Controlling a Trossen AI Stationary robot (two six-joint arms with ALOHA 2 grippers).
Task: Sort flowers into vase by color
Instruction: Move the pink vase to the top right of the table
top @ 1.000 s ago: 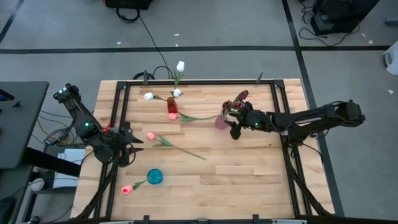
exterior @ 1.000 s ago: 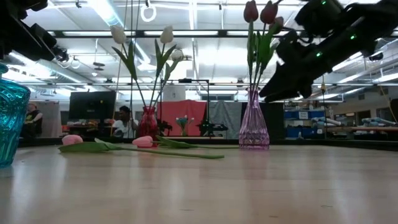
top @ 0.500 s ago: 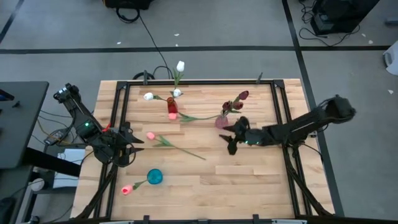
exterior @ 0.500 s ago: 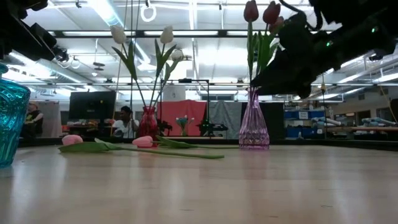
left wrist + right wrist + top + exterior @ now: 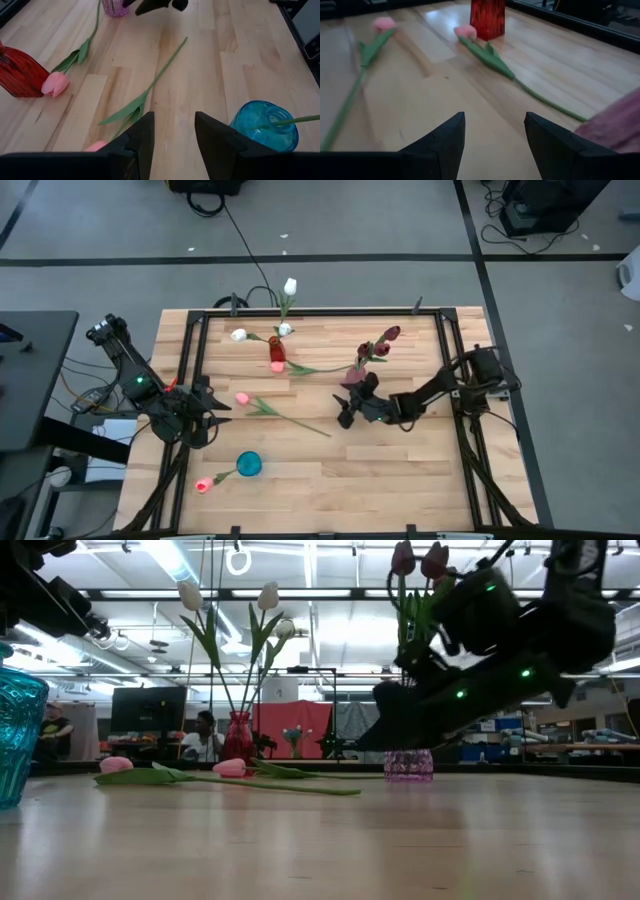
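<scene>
My right gripper (image 5: 343, 412) (image 5: 495, 135) is open and hangs low over the table's middle, just near of the purple vase (image 5: 355, 376). That vase holds maroon tulips (image 5: 388, 335). Two pink tulips lie flat on the wood. One (image 5: 242, 397) (image 5: 384, 23) has its stem running toward my right gripper. The other (image 5: 465, 31) (image 5: 55, 84) lies beside the red vase (image 5: 276, 355), which holds white tulips (image 5: 290, 285). A blue vase (image 5: 248, 464) holds one pink tulip (image 5: 204, 484). My left gripper (image 5: 211, 416) (image 5: 175, 130) waits open at the table's left edge.
A dark metal frame (image 5: 190, 380) borders the tabletop on the left, far and right sides. Bare wood lies between the near edge and my right gripper. In the low view, a person (image 5: 202, 735) sits in the room far behind the table.
My right gripper has left the purple vase's right side. It has swung down and toward the table's left and near side, ending low over the middle, pointing at the lying pink tulips. The flowers and vases have stayed put.
</scene>
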